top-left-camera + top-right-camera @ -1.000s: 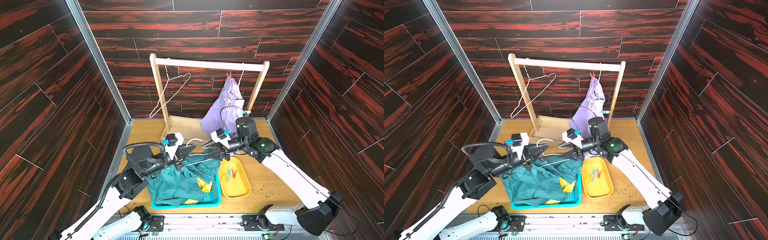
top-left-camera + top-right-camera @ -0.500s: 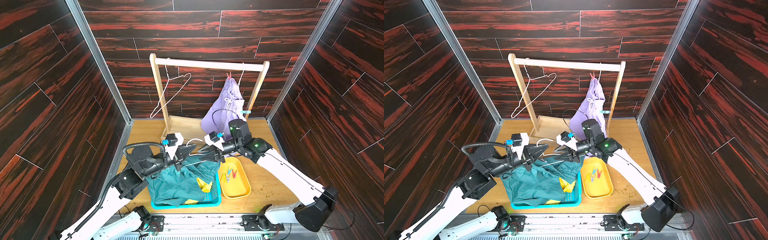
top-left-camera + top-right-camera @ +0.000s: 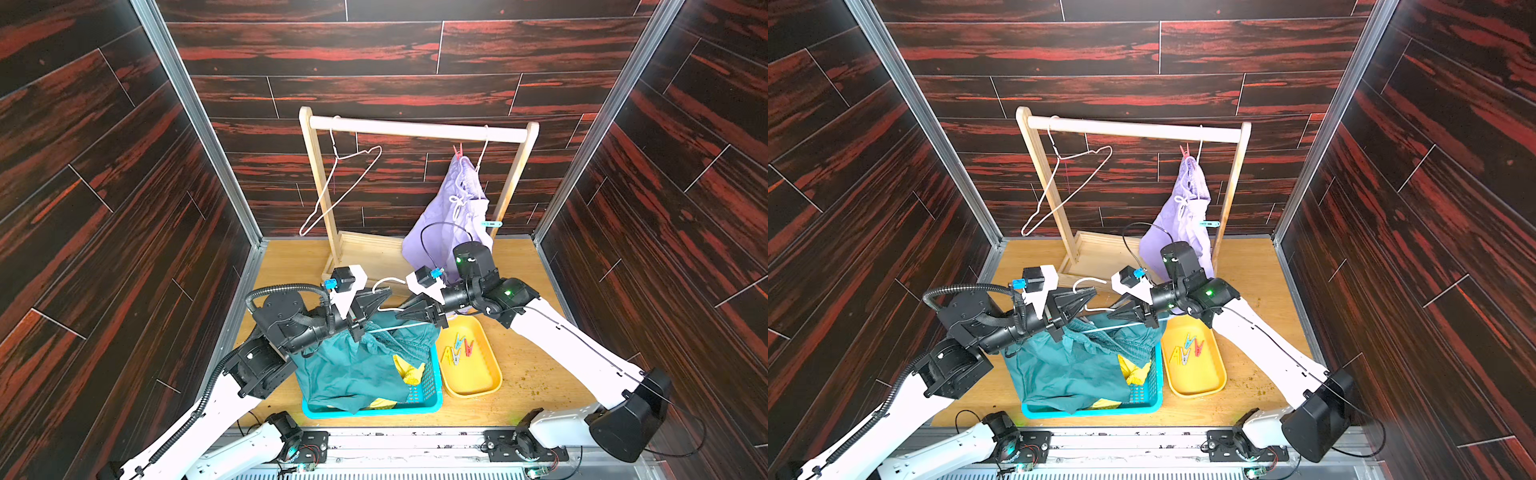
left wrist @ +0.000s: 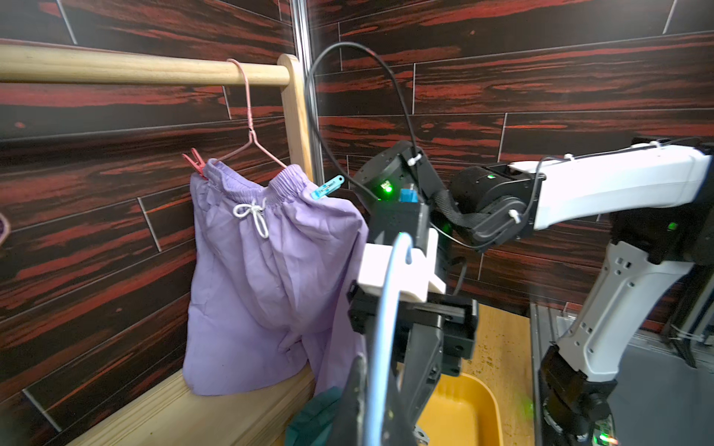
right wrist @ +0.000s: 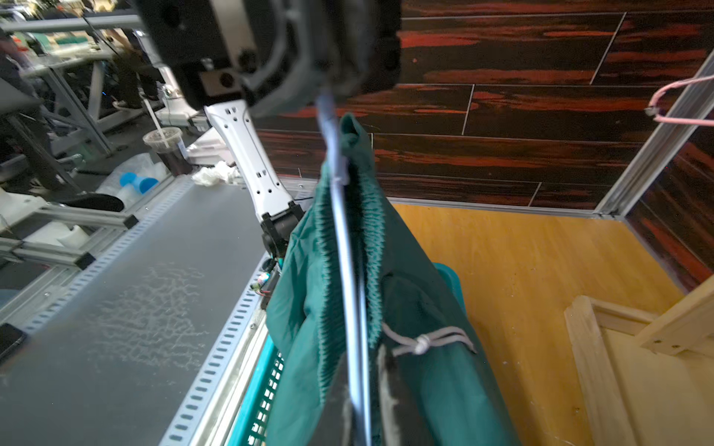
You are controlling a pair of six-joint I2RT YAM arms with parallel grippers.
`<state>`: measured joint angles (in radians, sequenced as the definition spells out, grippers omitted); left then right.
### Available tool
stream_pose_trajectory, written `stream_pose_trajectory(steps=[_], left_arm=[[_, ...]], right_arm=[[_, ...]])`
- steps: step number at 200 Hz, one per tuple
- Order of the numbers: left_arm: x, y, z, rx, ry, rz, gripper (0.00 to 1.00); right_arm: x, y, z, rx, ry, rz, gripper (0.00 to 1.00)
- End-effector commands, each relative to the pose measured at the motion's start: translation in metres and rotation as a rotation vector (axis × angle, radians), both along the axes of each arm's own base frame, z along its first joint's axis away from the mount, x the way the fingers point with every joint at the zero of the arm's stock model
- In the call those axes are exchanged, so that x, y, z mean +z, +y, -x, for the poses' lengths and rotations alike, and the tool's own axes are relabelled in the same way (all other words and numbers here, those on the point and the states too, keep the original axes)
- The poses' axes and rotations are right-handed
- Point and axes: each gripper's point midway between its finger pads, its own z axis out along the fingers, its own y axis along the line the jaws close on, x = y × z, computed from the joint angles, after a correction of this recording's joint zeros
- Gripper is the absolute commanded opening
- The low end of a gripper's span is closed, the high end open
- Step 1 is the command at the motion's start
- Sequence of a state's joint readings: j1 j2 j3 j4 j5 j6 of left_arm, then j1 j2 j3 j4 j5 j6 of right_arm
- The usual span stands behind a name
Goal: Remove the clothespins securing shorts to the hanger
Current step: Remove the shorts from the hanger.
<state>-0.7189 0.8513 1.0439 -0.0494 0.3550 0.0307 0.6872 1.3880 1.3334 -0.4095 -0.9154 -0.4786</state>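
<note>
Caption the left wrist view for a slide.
Lavender shorts hang from a pink hanger by a red clothespin and a blue clothespin, beyond the right gripper.

- In both top views I look down from high at the cell's front toward the back wall point(image 3: 374, 50); the whole desk point(image 3: 536, 374) and wooden rack point(image 3: 415, 129) appear in each.
- Left wrist camera: close range, facing the right arm point(image 4: 618, 185) and the lavender shorts point(image 4: 270, 270) hanging at the rack.
- Right wrist camera: close range, facing the left arm point(image 5: 251, 162) over the teal shorts point(image 5: 425, 367).
- Both wrist views share the white hanger point(image 4: 384, 309).
</note>
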Motion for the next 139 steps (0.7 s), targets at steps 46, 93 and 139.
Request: stream_pose_trajectory(steps=[46,93,139], left_arm=[[0.012,0.008,-0.002,0.045,-0.03,0.029,0.36],[-0.011,0.026,-0.01,0.157,0.042,-0.041,0.77],[-0.046,0.066,-0.005,0.317,0.17,-0.132,0.78]], right_arm=[[-0.002,-0.001,0.002,-0.004,0.006,0.001,0.0],[-0.007,-0.001,0.002,-0.005,0.006,0.0,0.0],[-0.013,0.0,0.002,-0.01,0.024,-0.016,0.0]])
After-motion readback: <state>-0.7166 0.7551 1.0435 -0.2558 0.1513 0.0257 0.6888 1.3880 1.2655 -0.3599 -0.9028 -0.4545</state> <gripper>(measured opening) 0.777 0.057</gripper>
